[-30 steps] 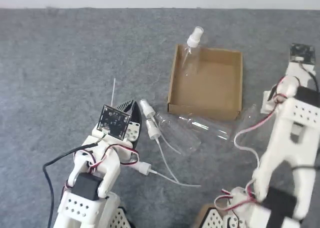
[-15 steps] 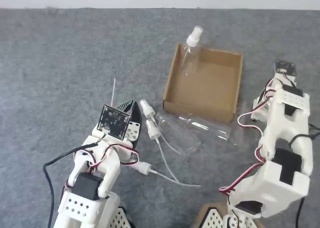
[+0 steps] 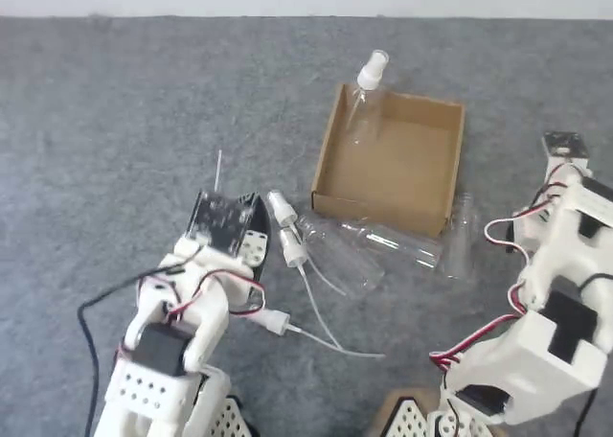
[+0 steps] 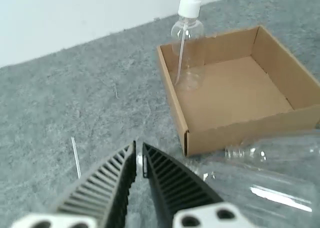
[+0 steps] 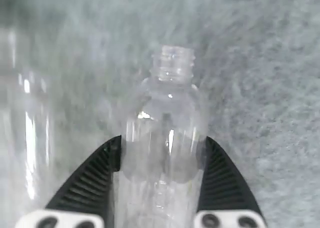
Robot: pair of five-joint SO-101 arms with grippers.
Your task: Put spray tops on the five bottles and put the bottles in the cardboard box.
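high view: the grey worktop (image 3: 115,92) carries the cardboard box (image 3: 330,159), open side up. a capped bottle (image 3: 364,106) stands upright in the far corner of the box, against the wall. two lying bottles (image 3: 383,245) rest on their sides just in front of the box, touching each other, necks toward the left arm (image 3: 177,332). two spray tops (image 3: 292,248) lie at those necks; whether either is seated cannot be told. a third spray top (image 3: 275,320) lies nearer the left arm, its dip tube trailing across the worktop. an uncapped bottle (image 3: 460,234) is at the near right corner of the box, just beside the right arm (image 3: 560,284). the left gripper (image 3: 252,207) is well above the worktop, just beside the two spray tops. a thin loose tube (image 3: 218,169) lies beyond it.

left wrist view: the fingers of the left gripper (image 4: 139,155) are almost together, with a narrow slit between them and nothing held. ahead are the cardboard box (image 4: 172,98) with the capped bottle (image 4: 187,43) in its corner, the lying bottles (image 4: 260,153) before its front wall, and the loose tube (image 4: 76,158).

right wrist view: the fingers of the right gripper (image 5: 162,145) stand at bottle width, one pressed against each side of the uncapped bottle (image 5: 167,113). its open neck points away from the wrist. one of the lying bottles (image 5: 27,123) is beside it on the worktop.
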